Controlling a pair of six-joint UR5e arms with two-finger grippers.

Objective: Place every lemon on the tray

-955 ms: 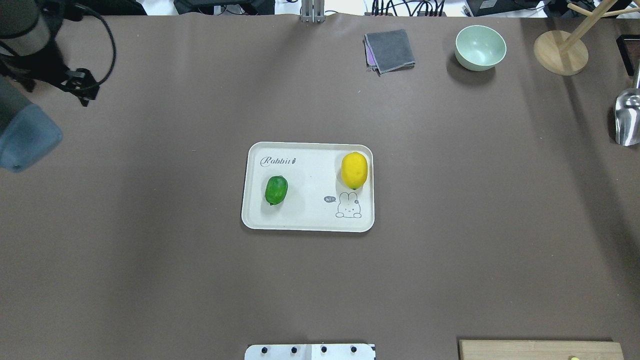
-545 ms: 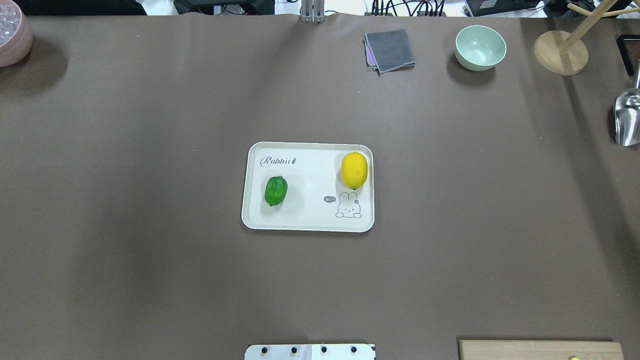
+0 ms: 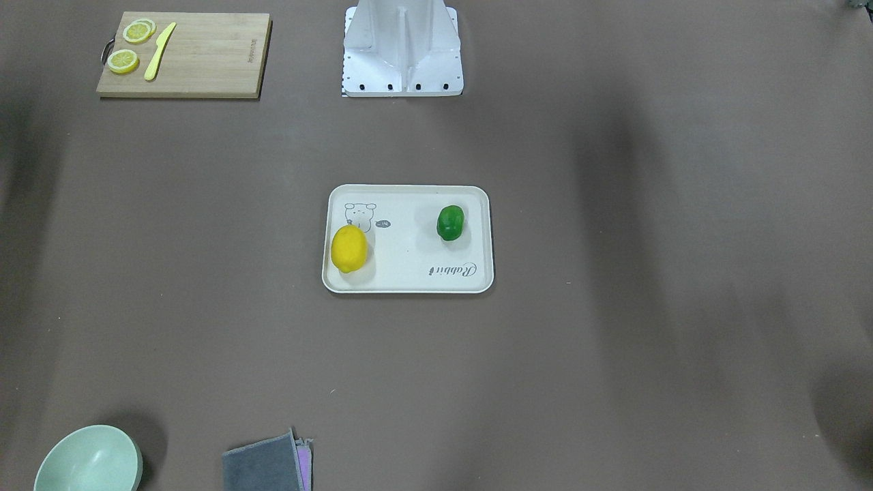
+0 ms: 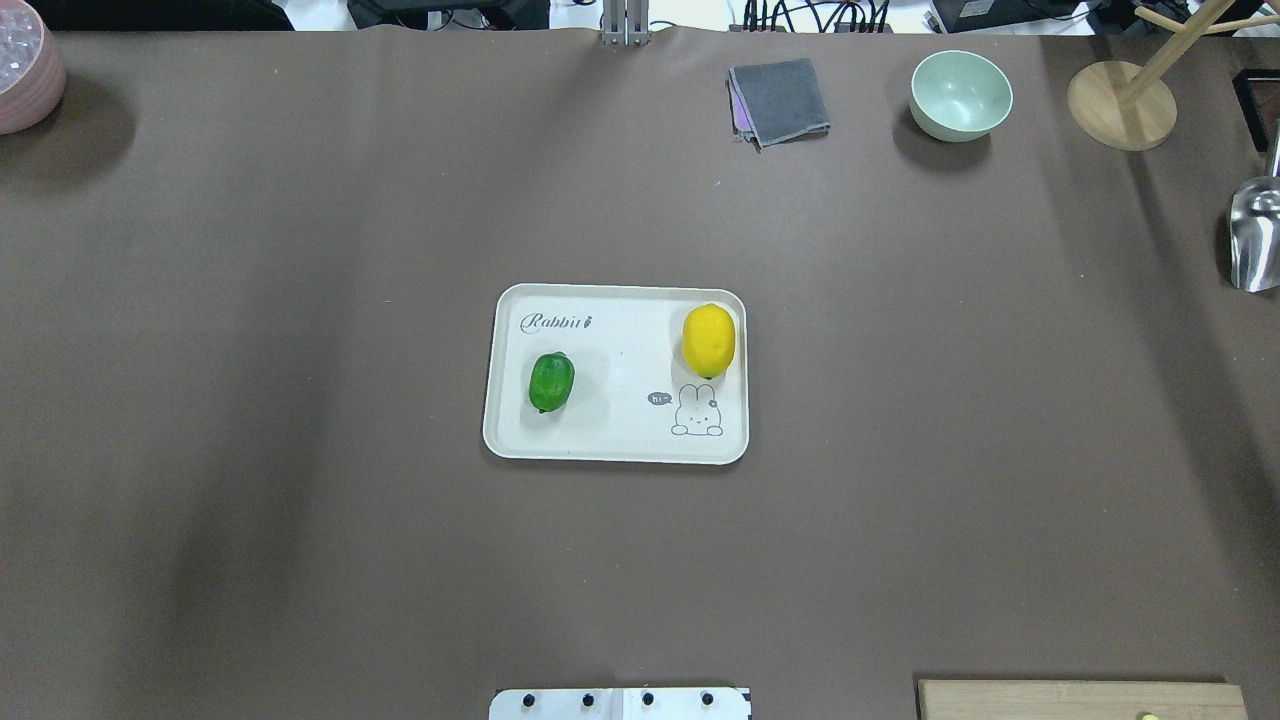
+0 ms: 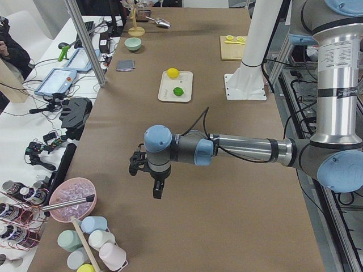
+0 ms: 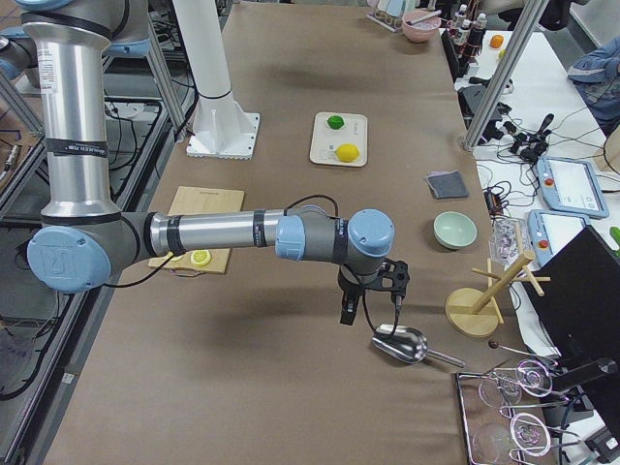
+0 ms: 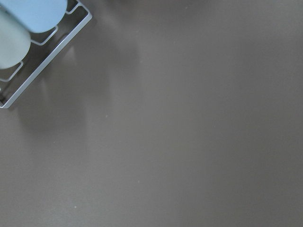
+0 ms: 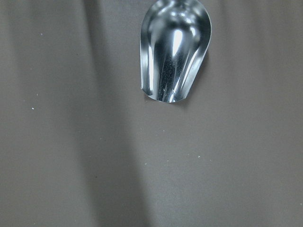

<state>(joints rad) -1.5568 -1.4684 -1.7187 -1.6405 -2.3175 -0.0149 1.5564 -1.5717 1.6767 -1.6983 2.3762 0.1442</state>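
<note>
The cream-white tray (image 4: 620, 370) with the "Rabbit" script lies at the table's middle. The yellow lemon (image 4: 709, 340) lies on its right part above the rabbit drawing. The green lemon (image 4: 551, 381) lies on its left part. Both also show in the front view, the yellow lemon (image 3: 349, 248) and the green lemon (image 3: 450, 222). My left gripper (image 5: 157, 190) hangs over bare table far to the left, seen only in the left side view. My right gripper (image 6: 346, 312) is far to the right, close to the metal scoop, seen only in the right side view. The right one is open; I cannot tell whether the left one is open.
A metal scoop (image 4: 1254, 235) lies at the right edge, and shows under the right wrist (image 8: 175, 52). A mint bowl (image 4: 960, 95), grey cloth (image 4: 779, 100) and wooden stand (image 4: 1120, 105) sit at the back. A pink bowl (image 4: 25, 65) is back left. A cutting board (image 3: 204, 54) holds lemon slices (image 3: 125, 61).
My left arm has left the overhead view's left edge, uncovering the pink bowl. The lemons and the tray have not moved.
</note>
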